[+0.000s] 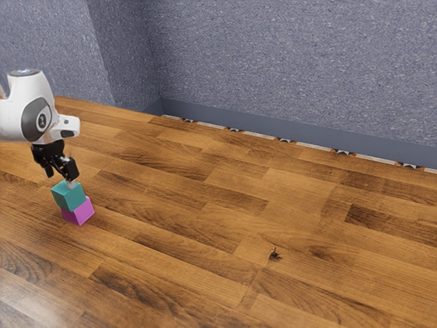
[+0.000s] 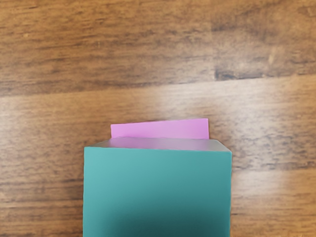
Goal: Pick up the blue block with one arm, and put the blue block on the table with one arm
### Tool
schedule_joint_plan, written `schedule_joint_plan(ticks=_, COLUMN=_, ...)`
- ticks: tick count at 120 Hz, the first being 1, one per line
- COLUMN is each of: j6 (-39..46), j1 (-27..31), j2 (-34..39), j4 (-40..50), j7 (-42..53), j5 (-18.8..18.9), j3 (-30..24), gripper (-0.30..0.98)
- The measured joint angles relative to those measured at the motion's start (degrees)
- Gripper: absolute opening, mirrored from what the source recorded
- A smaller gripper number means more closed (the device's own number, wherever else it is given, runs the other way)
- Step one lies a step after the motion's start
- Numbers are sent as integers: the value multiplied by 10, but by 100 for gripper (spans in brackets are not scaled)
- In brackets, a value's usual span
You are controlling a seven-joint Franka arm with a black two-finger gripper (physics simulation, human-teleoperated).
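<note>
The blue block [image 1: 69,196], more teal than blue, sits level with its top face up and a corner edge toward the exterior camera; it looks like a cube, so it has no clear long axis. It is turned slightly from the pink block [image 1: 79,212] below — their edges don't quite run parallel in the wrist view. The blue block is just under the gripper [image 1: 61,179]; whether that is spread or pinching it, I cannot tell. The pink block is between it and the wooden surface [image 1: 205,239] (which it sits on, peeking out past one side), though I can't say whether the two touch. Both are toward the exterior view's left, well apart from the wall-side edge. A small dark object [image 1: 274,254] lies well off toward the exterior view's right.
</note>
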State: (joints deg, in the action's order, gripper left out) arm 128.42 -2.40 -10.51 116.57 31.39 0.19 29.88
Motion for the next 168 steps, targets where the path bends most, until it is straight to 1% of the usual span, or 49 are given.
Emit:
schedule_joint_plan(ticks=42, j6=44, j1=1, j2=-18, j4=18, j7=49, j5=-8, j3=-3, gripper=66)
schedule_joint_plan(ticks=53, j6=51, j1=1, j2=-22, j4=22, j7=58, j5=-18, j3=-4, gripper=66)
schedule_joint_plan(ticks=74, j6=59, j1=5, j2=-26, j4=31, j7=70, j5=-50, j3=-4, gripper=66)
schedule_joint_plan(ticks=89, j6=63, j1=6, j2=-28, j4=32, j7=77, j5=-60, j3=-4, gripper=66)
schedule_joint_plan(ticks=140, j6=68, j1=11, j2=-31, j4=33, j7=88, j5=-66, j3=-4, gripper=65)
schedule_joint_plan(ticks=168, j6=68, j1=15, j2=-31, j4=34, j7=88, j5=-66, j3=-3, gripper=58)
